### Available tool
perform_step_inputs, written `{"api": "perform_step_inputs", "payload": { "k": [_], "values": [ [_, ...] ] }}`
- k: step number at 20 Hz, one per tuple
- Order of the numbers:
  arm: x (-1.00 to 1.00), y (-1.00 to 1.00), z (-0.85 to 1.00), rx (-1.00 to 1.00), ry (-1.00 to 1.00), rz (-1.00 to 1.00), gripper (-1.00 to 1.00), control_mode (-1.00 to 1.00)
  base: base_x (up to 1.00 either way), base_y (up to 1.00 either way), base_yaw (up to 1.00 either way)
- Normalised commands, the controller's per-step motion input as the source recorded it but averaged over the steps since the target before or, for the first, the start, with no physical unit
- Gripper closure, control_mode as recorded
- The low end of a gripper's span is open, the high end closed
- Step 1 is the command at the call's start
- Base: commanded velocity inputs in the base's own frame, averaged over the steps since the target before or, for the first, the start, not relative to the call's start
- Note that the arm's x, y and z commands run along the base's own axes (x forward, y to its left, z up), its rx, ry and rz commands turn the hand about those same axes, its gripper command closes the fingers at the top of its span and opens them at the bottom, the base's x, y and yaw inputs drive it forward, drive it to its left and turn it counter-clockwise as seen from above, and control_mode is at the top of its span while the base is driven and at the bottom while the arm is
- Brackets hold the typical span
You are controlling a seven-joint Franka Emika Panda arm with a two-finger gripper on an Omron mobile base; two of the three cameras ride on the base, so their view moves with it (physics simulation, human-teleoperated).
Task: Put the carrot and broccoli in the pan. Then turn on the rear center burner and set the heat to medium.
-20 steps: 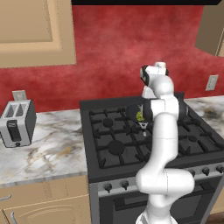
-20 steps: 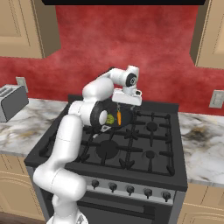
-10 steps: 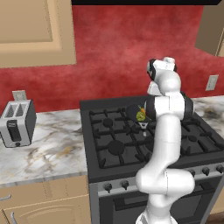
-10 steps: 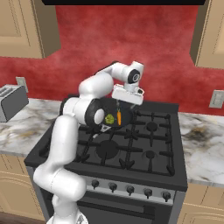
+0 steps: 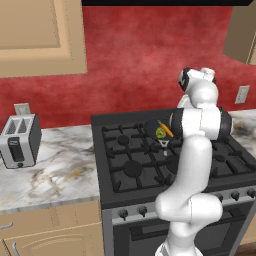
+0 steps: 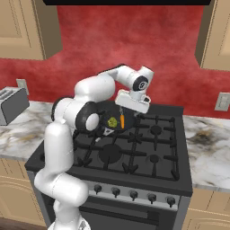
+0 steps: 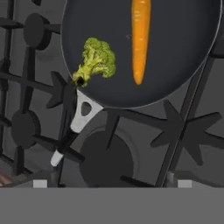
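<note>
**Both vegetables lie in the pan on the stove**

A toaster (image 5: 19,140) stands on the marble counter (image 5: 55,167) left of the stove (image 6: 134,148), well apart from the pan (image 7: 175,65). The arm's elbow hides part of the pan in the left base view. In the hand view the carrot (image 7: 140,39) lies lengthwise top to bottom, narrow end toward the near rim, beside the broccoli (image 7: 97,61). The pan's handle (image 7: 72,131) points down-left over the grates. The gripper (image 6: 131,101) hangs above, jaws spread wide, empty.

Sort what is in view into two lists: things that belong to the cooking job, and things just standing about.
Part of the job:
- carrot, lying in the pan
- broccoli, in the pan beside it
- pan, on the stove grate
- stove knobs along the front panel

Just standing about:
- toaster on the marble counter
- wall outlets
</note>
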Motion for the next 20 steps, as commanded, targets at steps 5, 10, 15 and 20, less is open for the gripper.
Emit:
{"api": "perform_step_inputs", "payload": {
  "k": [5, 10, 15, 20],
  "values": [
    [-0.7, -0.18, 0.0, 0.09, -0.18, 0.0, -1.0, -1.0, 0.0, 0.0, 0.0],
    [-0.71, -0.42, 0.02, 0.07, -0.16, 0.0, -1.0, -1.0, 0.0, 0.0, 0.0],
    [-0.74, -0.45, 0.06, 0.06, -0.17, 0.0, -1.0, -1.0, 0.0, 0.0, 0.0],
    [-0.8, -0.37, 0.11, 0.06, -0.22, 0.0, -1.0, -1.0, 0.0, 0.0, 0.0]
  ]
}}
